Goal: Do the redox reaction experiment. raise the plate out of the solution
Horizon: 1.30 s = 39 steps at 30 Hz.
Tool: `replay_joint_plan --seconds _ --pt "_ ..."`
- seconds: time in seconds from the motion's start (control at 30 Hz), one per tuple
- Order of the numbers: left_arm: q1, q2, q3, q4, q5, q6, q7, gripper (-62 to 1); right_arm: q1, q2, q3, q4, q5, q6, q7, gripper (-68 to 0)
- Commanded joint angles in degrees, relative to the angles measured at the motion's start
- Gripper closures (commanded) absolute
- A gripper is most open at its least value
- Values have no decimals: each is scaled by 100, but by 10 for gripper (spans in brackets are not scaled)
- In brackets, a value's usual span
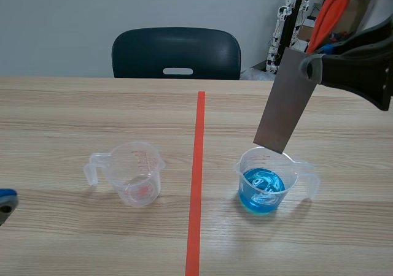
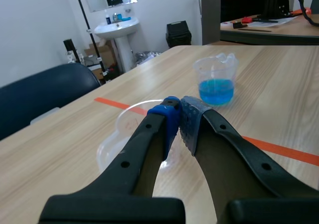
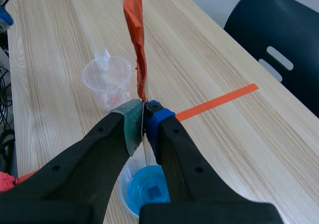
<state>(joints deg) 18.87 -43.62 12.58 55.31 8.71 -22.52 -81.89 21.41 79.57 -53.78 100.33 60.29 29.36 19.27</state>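
Note:
A grey metal plate hangs tilted above the beaker of blue solution, its lower edge just over the rim, clear of the liquid. My right gripper is shut on the plate's upper end. In the right wrist view the plate shows edge-on, pinched between the pads, with the blue beaker below. My left gripper is shut on nothing, low at the table's near left, with only a fingertip showing in the scene view. It points past an empty clear beaker.
The empty clear beaker stands left of the orange tape line. A dark chair sits across the table. Behind the table's far right corner are a stand and boxes.

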Motion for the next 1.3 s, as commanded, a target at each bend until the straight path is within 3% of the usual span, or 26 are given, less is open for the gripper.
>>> replay_joint_plan --seconds 0.0,0.17,0.3,0.5,0.87,1.27 --pt "-229 72 -57 282 -26 -149 372 -23 131 131 166 79 144 -2 63 -6" --pt "-922 76 210 737 -15 -905 1681 -23 131 289 308 251 345 -2 -103 -6" --pt "-1532 107 688 1012 -17 -1198 2603 -23 131 382 374 321 516 -2 -184 -6" --pt "-2341 387 1425 1150 -103 -1320 3877 -23 129 592 468 457 723 -2 -236 -6" --pt "-3335 824 2194 1152 -1231 -1499 4955 -23 129 682 476 468 962 0 -446 -6" --pt "-3797 1499 2546 1152 -1244 -1526 6063 -23 131 756 476 472 1095 -2 -603 -6"
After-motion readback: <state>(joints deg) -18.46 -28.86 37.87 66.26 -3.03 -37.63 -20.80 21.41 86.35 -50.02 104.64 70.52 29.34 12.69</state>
